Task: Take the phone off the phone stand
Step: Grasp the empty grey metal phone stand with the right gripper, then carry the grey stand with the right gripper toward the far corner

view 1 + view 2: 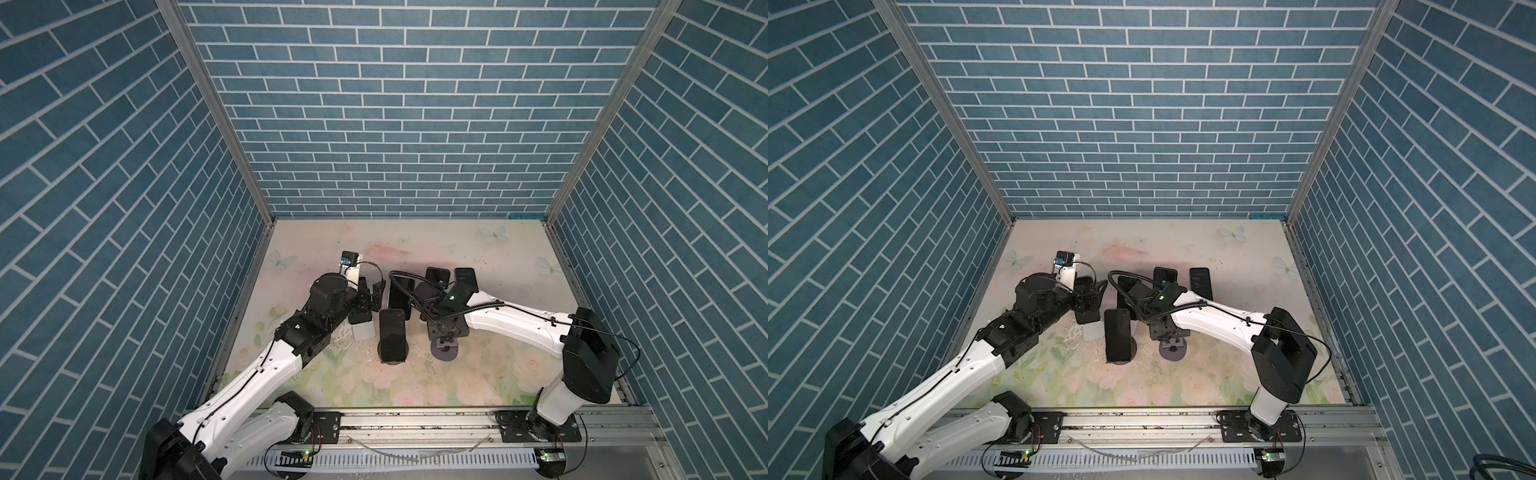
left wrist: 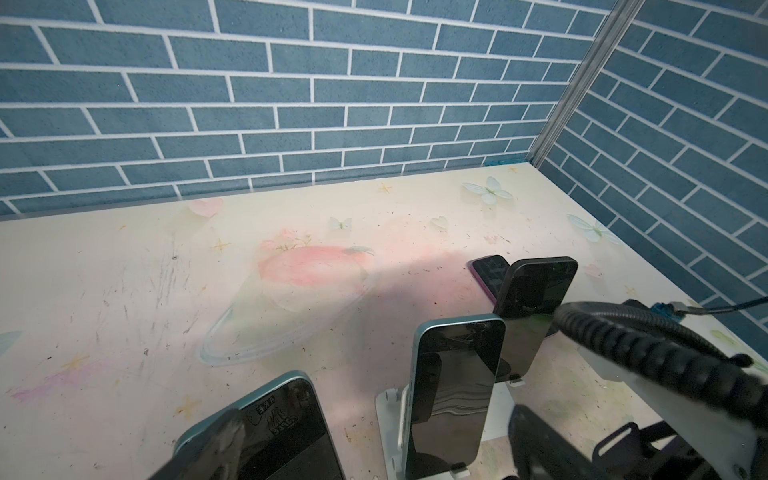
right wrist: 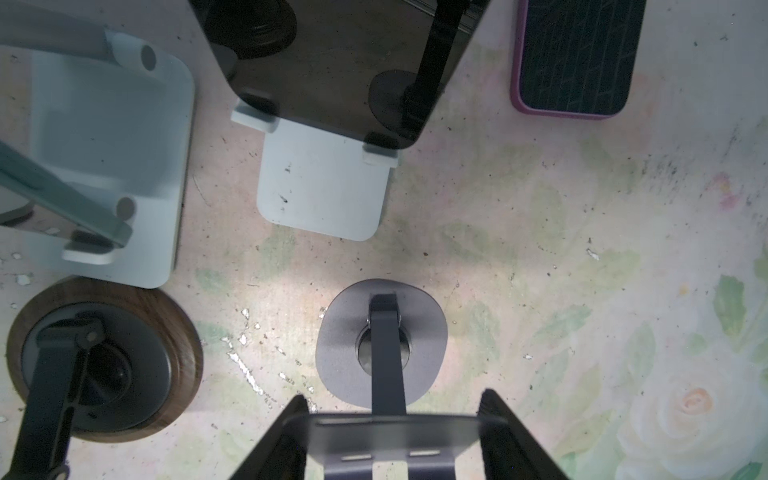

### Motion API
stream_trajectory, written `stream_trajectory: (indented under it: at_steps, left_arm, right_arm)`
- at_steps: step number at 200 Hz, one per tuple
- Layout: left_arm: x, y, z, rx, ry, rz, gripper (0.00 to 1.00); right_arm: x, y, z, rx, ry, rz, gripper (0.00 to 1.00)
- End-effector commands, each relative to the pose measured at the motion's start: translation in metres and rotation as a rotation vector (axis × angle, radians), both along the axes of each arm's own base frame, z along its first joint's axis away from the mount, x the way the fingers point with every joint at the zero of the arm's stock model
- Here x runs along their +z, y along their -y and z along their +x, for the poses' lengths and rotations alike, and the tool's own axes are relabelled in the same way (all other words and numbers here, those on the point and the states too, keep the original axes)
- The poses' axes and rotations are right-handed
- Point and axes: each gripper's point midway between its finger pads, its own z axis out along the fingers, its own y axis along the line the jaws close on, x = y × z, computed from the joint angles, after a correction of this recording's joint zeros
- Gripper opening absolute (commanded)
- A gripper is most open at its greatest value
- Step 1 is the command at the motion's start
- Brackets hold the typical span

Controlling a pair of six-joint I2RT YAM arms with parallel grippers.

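**Reaching for the teal-edged phone on the white stand**

We are working over the pale flower-printed tabletop (image 1: 415,237), where other propped dark phones (image 1: 392,332) are crowding the middle. At the left of that cluster, a white plastic stand (image 1: 364,333) is carrying the flat teal-edged phone with the dark glass screen (image 2: 286,432), which we are taking as our target. Our left fingers (image 2: 216,444) are standing wide apart by its upper part, gripping nothing. Our right fingers (image 3: 278,449) are sitting partway apart astride the bare back plate (image 3: 395,440) of a grey oval-footed metal stand (image 3: 345,357). We cannot tell whether they are pressing on it.

We are expecting a stiff, fairly light slab with slippery glass, so we are planning to pinch its two long edges above the stand's lip. Its long axis is rising from that lip and leaning away from us, with the screen facing up.
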Motion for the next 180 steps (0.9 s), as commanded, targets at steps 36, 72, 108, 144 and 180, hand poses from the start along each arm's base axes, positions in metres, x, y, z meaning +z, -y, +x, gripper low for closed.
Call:
stream_trajectory:
  at_steps: [36,72,108,144,180]
  left_arm:
    - [0.001,0.001,0.001,-0.009,0.018,-0.001,1.0]
    - [0.001,-0.001,0.0,-0.005,0.022,0.004,1.0]
    - [0.002,-0.002,0.0,0.001,0.026,0.006,1.0]
    - [0.004,-0.003,-0.001,0.002,0.031,-0.001,1.0]
    - [0.011,-0.005,-0.004,0.004,0.051,-0.009,0.99]
  right_arm:
    - [0.004,0.015,-0.004,-0.017,0.01,-0.034,0.51]
    - [0.011,0.03,-0.002,-0.046,0.027,-0.013,0.5]
    - [0.019,0.052,0.002,-0.092,0.039,0.024,0.5]
    - [0.026,0.081,0.011,-0.145,0.052,0.026,0.5]
    - [0.039,0.109,0.028,-0.189,0.085,0.022,0.5]
